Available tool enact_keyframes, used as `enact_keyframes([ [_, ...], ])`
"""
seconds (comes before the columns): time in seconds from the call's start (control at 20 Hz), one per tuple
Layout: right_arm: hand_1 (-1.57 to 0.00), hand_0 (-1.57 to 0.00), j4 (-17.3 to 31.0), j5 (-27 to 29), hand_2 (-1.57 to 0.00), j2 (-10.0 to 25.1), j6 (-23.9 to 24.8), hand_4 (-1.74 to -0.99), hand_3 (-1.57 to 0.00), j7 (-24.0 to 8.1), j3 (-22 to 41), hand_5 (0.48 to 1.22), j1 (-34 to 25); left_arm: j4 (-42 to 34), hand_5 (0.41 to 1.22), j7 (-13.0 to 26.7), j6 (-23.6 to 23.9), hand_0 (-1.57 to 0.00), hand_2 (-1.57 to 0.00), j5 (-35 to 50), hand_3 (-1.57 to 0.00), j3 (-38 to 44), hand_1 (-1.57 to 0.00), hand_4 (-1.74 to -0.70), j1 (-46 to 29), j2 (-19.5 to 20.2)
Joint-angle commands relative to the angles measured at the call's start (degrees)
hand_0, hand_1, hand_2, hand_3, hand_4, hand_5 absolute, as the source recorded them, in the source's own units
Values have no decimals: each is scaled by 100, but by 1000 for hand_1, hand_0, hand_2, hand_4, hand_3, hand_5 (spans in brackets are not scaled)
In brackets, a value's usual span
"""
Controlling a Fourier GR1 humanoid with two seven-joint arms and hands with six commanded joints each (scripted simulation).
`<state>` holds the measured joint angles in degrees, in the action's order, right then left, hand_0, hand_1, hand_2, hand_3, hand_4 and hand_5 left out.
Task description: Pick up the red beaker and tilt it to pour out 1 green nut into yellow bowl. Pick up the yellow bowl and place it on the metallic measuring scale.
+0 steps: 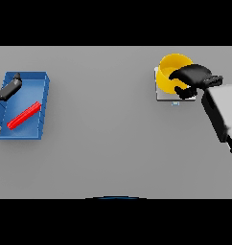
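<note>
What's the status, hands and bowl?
Right hand fingers curled on yellow bowl, bowl on metallic scale. Left hand idle over blue tray; red beaker lying inside. Nothing in the way.

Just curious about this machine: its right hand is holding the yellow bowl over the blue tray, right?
Not quite. In the head view the right hand grips the yellow bowl over the metallic scale, not the blue tray, which sits far across the table.
</note>
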<state>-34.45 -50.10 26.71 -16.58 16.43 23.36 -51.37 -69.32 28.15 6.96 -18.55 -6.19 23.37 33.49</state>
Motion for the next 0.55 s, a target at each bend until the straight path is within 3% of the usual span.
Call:
enact_keyframes([
  [0.0, -184, -207, -18, 5, -244, 11, -61, -1552, -429, -8, 4, 876, -22, 19, 664, 20, 17, 1, 1, -29, 1, -4, 1, -722, 45, 5],
  [0.15, -94, -105, 0, 62, -124, 8, 35, -1537, -328, 132, -47, 822, 38, 49, 664, -49, 26, 1, 1, -33, 1, -7, 1, -725, 50, -2],
  [0.5, -19, -21, 200, 99, -25, -59, -106, -1478, -146, -185, -119, 738, -7, 104, 665, -138, -8, 1, 1, -5, 1, 3, 1, -726, 60, 7],
])
